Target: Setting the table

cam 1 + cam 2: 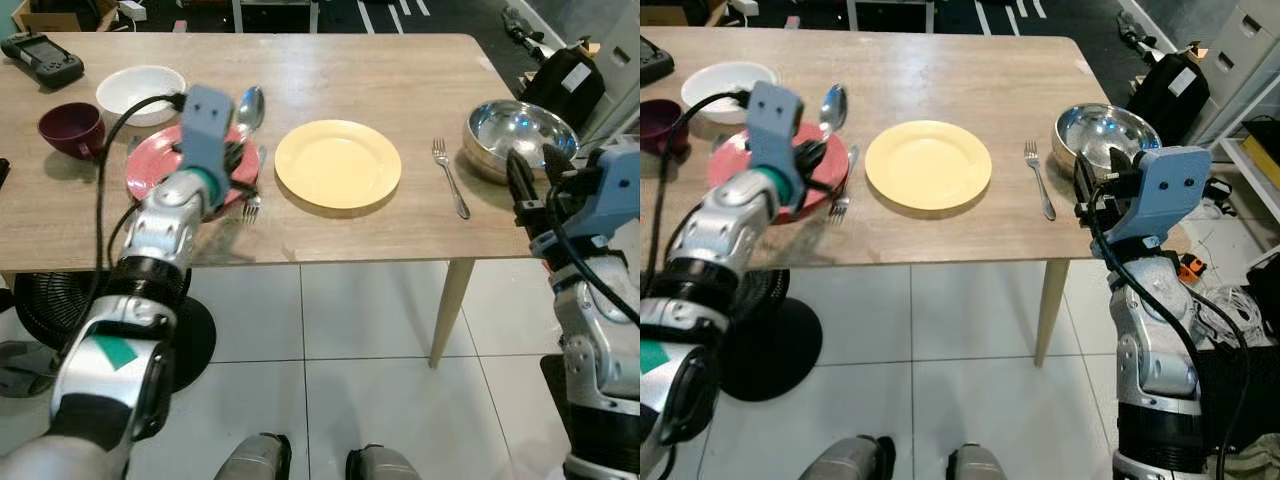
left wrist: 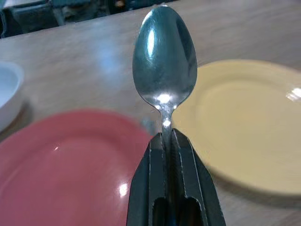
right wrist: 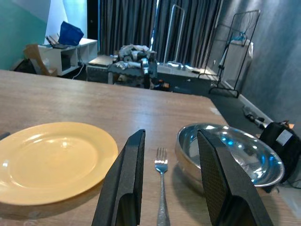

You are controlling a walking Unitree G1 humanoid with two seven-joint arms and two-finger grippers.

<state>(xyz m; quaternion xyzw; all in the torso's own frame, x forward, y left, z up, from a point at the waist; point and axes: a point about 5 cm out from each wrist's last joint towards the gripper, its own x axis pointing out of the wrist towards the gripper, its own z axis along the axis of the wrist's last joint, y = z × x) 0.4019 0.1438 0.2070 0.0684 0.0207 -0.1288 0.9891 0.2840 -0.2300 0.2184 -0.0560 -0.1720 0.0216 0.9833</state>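
The left arm reaches up from the near table edge over the red plate, its wrist tilted forward. The left gripper has its two black fingers pressed together on the handle of a spoon, which stands up out of the fingertips with its shiny bowl facing the camera, held above the gap between the red plate and the yellow plate. A fork lies on the wooden table at the red plate's right rim, between it and the yellow plate. Left of the red plate sit a maroon cup and a white bowl.

The yellow plate is round and bare, near the middle of the table's front half. To its right, well apart, a second fork lies with tines pointing away, just beside a steel bowl.

The right arm is raised at the table's right end, right of the yellow plate. The right gripper hovers with fingers spread apart, holding nothing, the second fork showing between them.
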